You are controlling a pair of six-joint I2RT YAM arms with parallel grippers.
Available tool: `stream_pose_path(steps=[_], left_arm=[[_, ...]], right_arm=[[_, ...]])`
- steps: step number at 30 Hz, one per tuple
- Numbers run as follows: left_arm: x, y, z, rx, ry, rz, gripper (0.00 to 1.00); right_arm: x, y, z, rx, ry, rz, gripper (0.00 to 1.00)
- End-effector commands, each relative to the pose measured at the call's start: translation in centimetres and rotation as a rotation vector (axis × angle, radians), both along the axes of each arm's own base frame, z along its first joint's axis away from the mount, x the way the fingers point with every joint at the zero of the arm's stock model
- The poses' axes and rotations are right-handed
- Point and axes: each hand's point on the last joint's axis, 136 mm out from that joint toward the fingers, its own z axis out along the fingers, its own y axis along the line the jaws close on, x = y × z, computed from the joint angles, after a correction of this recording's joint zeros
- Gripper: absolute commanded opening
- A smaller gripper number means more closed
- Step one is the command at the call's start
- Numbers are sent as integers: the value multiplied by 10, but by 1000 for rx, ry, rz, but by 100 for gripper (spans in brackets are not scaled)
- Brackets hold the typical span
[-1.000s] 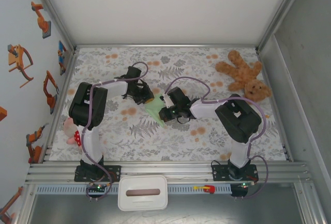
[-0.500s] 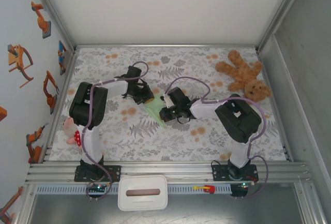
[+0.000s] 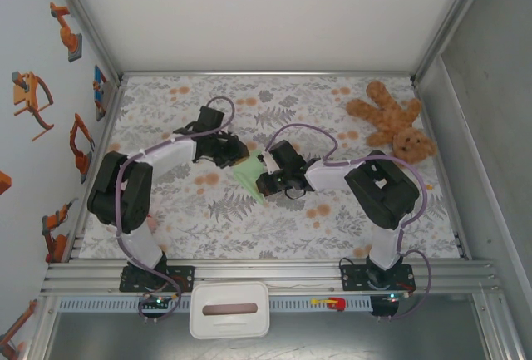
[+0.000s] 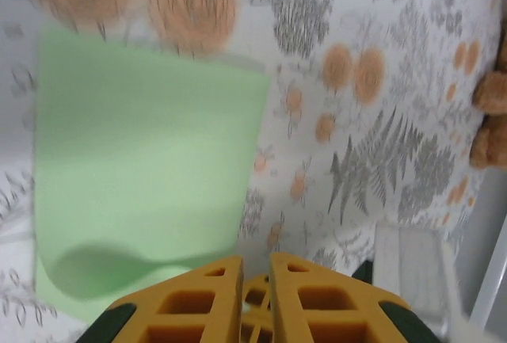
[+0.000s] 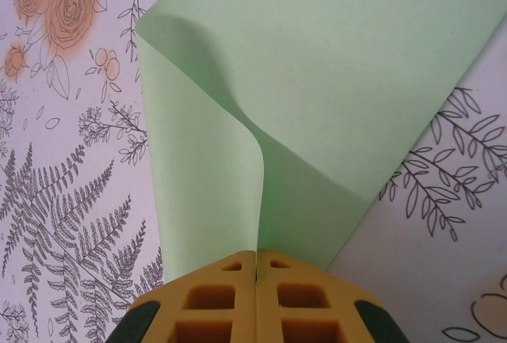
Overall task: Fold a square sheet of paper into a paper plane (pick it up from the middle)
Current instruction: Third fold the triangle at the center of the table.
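**Desk holdings, left to right: one green sheet, pinched at its fold**

1. Left wall: I count several orange-and-blue stickers (image 3: 66, 34) on the white panel beside the desk (image 3: 332, 227), which wears a cloth printed with grey ferns and orange flowers.

2. Left gripper (image 4: 255, 262): reached out over the middle of the desk, just left of the sheet. On my left wrist feed its yellow fingers (image 4: 198, 303) stand a narrow slit apart, and I see no paper in that slit. The feed is slightly blurred, and I cannot tell whether the left finger touches the paper's near edge.

3. Sheet of paper (image 3: 247, 174): plain pale mint green, near the centre of the desk, between the two grippers. It is not flat. On the right wrist feed one part lies on the cloth while the rest curls up and over into a soft fold.

4. White tub (image 3: 229, 310): oblong, with a brown slot in its lid, on the front rail between the two arm bases.

5. Right gripper (image 5: 256, 254): just right of the sheet, fingers pressed together with the raised fold of the paper caught in the seam between them.

6. Teddy bear (image 3: 391, 123): brown, sprawled in the far right corner of the desk, well apart from the sheet.
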Motion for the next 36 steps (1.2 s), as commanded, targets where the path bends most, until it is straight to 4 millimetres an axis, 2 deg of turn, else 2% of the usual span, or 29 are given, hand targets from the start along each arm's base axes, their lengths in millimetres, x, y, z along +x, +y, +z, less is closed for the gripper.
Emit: stream_pose_path(steps=[1,9,16,36], left_arm=[[-24,1,-19,7,81,15,17],[-39,-5,-36,25,142,-1,15],[-47,3,-50,71,185,11,14],[-62,24,-68,177,219,29,14]], right_arm=[[3,-1,-6,-16,16,-11,0],[4,-1,-6,-18,20,-13,0],[3,-1,-7,-26,21,-13,0],[4,-3,-13,-45,33,-23,0]])
